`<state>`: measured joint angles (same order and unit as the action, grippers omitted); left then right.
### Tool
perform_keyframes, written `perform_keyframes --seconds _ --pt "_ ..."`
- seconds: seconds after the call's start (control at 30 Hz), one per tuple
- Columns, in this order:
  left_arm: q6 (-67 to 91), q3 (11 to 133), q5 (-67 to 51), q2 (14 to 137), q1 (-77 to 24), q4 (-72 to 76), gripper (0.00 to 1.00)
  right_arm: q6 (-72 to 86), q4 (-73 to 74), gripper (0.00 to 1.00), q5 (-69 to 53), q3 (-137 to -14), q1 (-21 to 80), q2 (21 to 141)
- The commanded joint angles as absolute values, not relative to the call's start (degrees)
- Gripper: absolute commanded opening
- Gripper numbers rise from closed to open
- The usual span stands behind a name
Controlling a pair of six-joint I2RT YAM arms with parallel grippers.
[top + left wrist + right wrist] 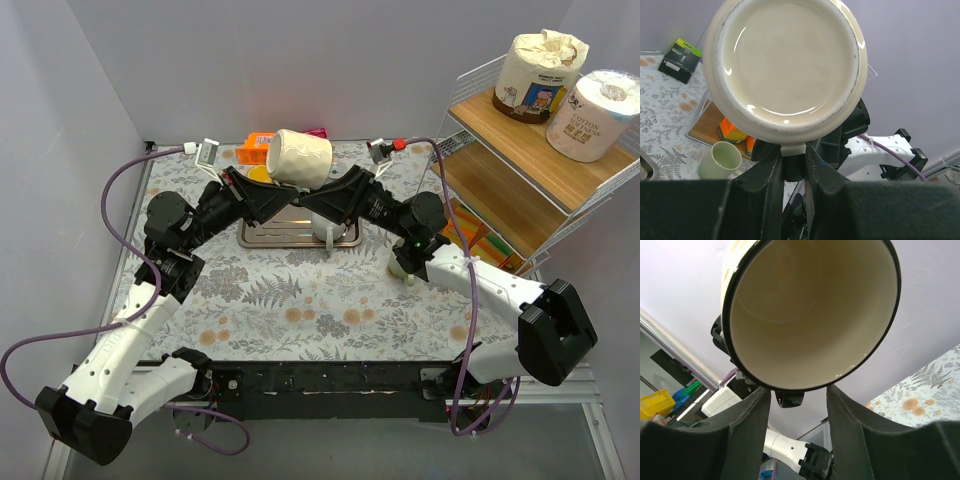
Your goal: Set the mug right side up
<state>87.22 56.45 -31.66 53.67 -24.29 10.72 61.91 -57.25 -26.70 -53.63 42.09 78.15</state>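
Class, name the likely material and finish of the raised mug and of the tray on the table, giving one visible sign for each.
Mug: probably glazed ceramic, cream and glossy. Curved highlights gleam on its base, though the black rim could mean enamelled metal. Tray: looks like metal, silver-grey with a dull sheen and a raised rim.

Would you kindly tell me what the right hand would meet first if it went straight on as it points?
The cream ceramic mug: its open mouth fills the view just ahead of the right hand, whose fingers flank the lower rim. Depth is unclear, but it looks very close.
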Motion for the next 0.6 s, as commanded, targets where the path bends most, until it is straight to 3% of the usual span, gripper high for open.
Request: perform_keyframes --seconds 0.0,0.2,0.3,0.37,0.57 --pt "86.13 55.81 -32.52 51.77 -24.61 16.35 0.00 64.95 -63.80 0.54 -25.49 -56.08 42.63 79.62" --pt "85.61 55.28 -32.87 51.77 -24.70 16.70 0.00 65.83 -64.95 0.43 -24.87 -56.16 42.98 80.77" --pt "85.52 55.20 -33.13 51.77 -24.61 16.88 0.00 66.36 -65.30 0.27 -25.05 -56.43 43.15 81.30" --pt "85.52 54.93 -33.40 51.85 -24.61 17.05 0.00 67.06 -65.57 0.03 -25.14 -56.78 43.15 81.56" --pt "85.17 54.32 -33.22 51.86 -24.70 16.09 0.00 67.85 -65.21 0.01 -24.96 -56.78 43.15 81.91"
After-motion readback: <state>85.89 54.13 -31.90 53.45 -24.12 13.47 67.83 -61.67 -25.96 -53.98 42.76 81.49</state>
